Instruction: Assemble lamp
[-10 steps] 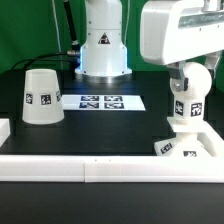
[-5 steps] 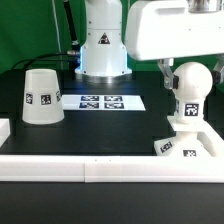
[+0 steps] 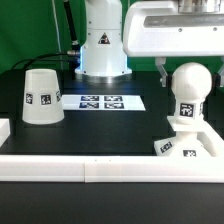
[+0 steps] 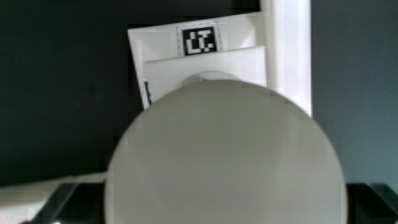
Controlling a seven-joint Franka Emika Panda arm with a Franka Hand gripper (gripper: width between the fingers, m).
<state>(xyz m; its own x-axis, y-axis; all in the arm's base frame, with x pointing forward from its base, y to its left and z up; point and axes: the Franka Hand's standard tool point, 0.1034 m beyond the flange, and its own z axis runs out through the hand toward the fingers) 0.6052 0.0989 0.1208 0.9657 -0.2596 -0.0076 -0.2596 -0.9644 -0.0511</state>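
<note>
Where the bench's (image 3: 110, 132) near corner lies on the exterior view's right, the base (image 3: 200, 138) is found with the bulb (image 3: 188, 92) stood on it, long axis vertical. Directly above, the tool (image 3: 188, 60) is held pointing straight down, its fingers closed on the bulb's two sides. Farther back, the shade (image 3: 41, 97) is seen well apart.

Bulb (image 3: 190, 85) upright on base (image 3: 185, 141); shade (image 3: 41, 96) apart.
</note>
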